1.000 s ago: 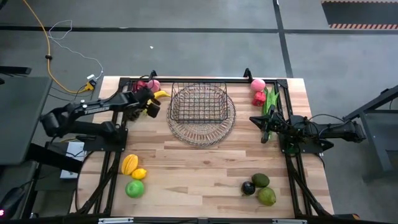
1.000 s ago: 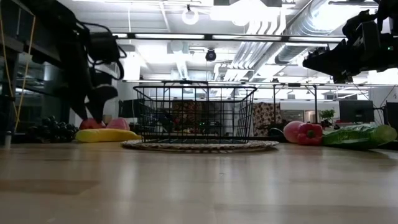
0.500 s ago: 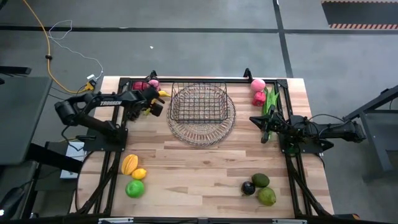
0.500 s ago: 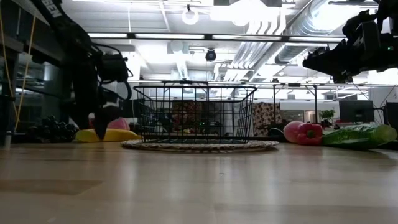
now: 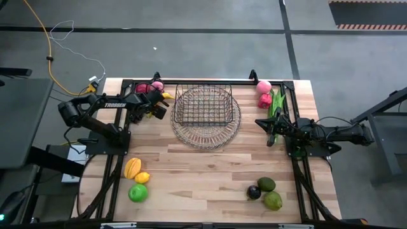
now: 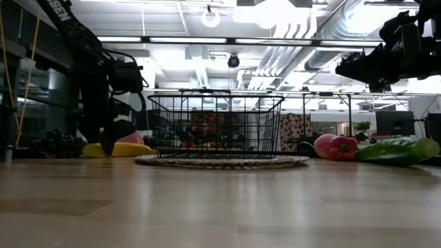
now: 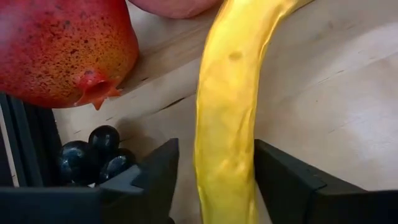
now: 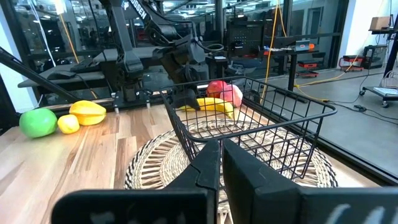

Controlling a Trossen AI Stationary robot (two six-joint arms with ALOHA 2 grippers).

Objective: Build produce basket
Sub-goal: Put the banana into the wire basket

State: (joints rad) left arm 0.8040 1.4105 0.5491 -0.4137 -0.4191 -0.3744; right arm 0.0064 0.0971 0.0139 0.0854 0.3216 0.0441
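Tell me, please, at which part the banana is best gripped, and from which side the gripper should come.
Grip the banana across its narrow width, about mid-length, coming straight down from above. It lies flat on the table, long and slim, so fingers on its two long sides span it easily. The left gripper already straddles it this way, fingers open. The pomegranate close by leaves little room nearer that end.

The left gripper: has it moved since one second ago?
Yes. The left gripper moved down toward the table top, straddling the banana.

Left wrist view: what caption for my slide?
Open left gripper straddling the banana, beside a red pomegranate and dark grapes.
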